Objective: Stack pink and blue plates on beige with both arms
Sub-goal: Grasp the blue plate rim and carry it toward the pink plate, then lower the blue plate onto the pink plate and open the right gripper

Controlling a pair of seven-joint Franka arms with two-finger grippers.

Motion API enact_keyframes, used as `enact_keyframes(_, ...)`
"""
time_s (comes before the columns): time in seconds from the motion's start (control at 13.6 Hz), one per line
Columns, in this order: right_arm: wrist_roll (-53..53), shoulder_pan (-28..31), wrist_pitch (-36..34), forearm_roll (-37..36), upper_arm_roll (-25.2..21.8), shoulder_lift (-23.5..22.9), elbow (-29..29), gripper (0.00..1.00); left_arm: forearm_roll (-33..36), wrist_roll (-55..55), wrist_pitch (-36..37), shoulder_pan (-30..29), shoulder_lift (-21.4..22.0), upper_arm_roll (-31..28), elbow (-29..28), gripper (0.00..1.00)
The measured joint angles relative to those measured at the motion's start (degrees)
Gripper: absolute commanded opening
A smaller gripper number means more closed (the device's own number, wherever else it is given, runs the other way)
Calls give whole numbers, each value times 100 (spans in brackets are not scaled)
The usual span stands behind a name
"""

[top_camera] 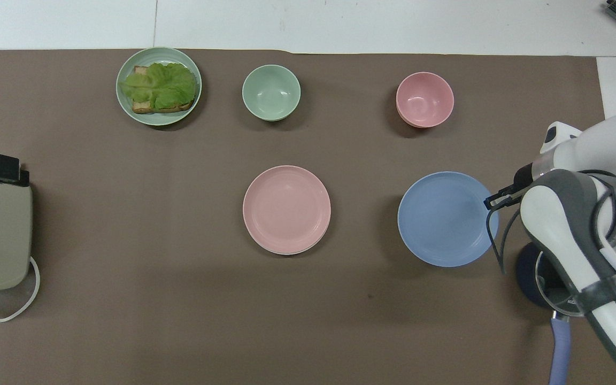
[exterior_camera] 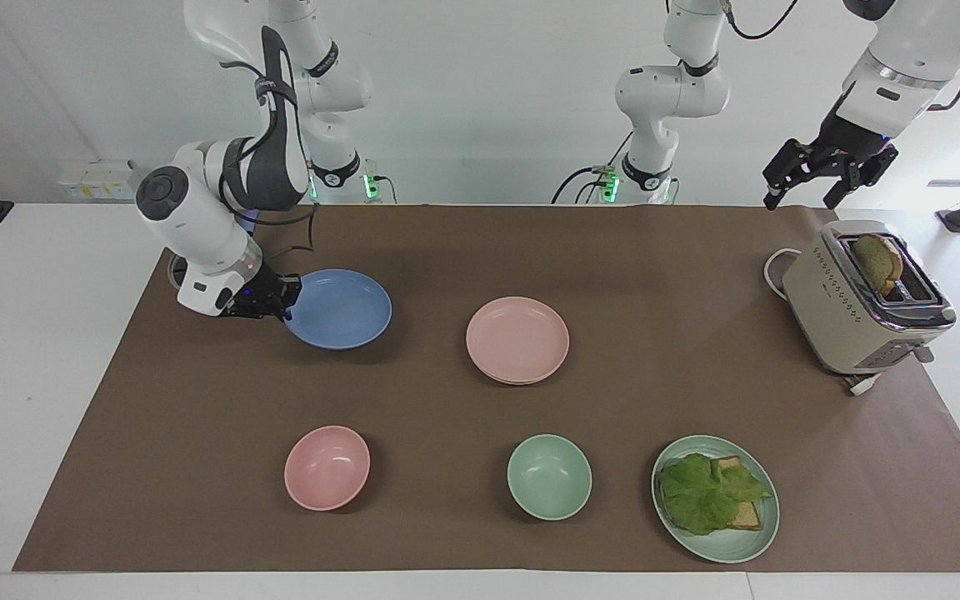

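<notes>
Here, the right gripper (exterior_camera: 278,302) is clamped on the rim of a shallow round periwinkle-blue plate (exterior_camera: 340,308), holding it lifted and tilted above the brown table mat (exterior_camera: 447,250) toward the right arm's end of the table. A matte pale pink plate (exterior_camera: 517,338) sits at the middle of the mat on a cream-beige plate (exterior_camera: 507,380), of which only a thin edge shows. The left gripper (exterior_camera: 822,179) waits with its fingers apart in the air above a beige toaster (exterior_camera: 859,308) at the left arm's end.
</notes>
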State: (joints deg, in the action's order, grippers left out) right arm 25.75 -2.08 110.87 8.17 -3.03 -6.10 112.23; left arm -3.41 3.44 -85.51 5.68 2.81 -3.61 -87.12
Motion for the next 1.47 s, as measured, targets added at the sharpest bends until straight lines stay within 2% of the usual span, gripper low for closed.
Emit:
enact_keyframes(0.29, -1019, -54, -138, 134, 604, -7, -296, 0, 0, 0, 0, 0, 0, 0, 0, 100)
enact_keyframes(0.44, -1614, -302, 18, 134, 757, -39, -305, 0, 0, 0, 0, 0, 0, 0, 0, 100)
enact_keyframes(0.81, -2900, -965, 456, 140, 781, -167, -306, 0, 0, 0, 0, 0, 0, 0, 0, 100)
enact_keyframes(1.17, -4298, -1738, 1103, 144, 794, -482, -309, 0, 0, 0, 0, 0, 0, 0, 0, 100)
enact_keyframes(1.47, -4702, -1977, 1444, 145, 793, -771, -309, 0, 0, 0, 0, 0, 0, 0, 0, 100)
